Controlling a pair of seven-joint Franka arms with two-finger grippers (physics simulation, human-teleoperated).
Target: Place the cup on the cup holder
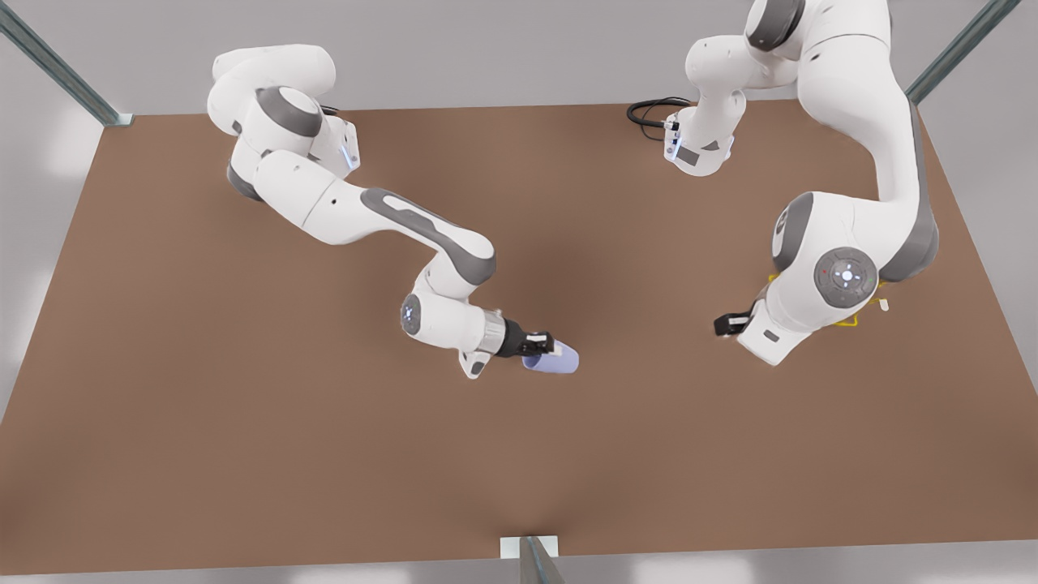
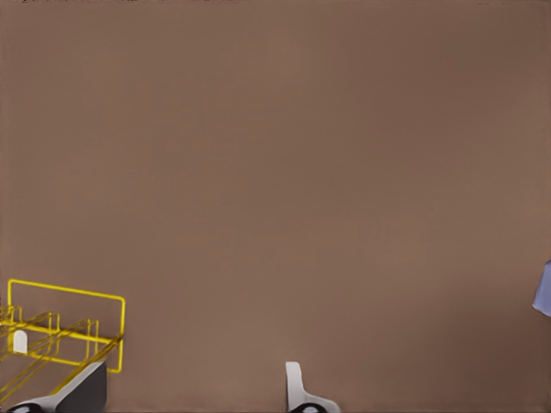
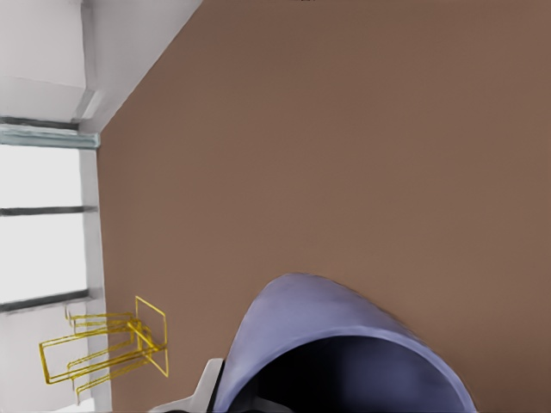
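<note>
Above mid-table, the cup point(image 1: 555, 358) lies sideways, gripped in the right pincer point(image 1: 542, 344).

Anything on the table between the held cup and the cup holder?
Nothing except the left gripper near the cup holder; in the front view, bare table separates it from the cup.

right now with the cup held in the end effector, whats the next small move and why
Probably hand the cup over to the left end effector. The right end effector is shut on the cup, holding it tilted on its side mid-table, while the holder sits apart at the front view's right, beside the left end effector, which waits open near the holder.
</note>
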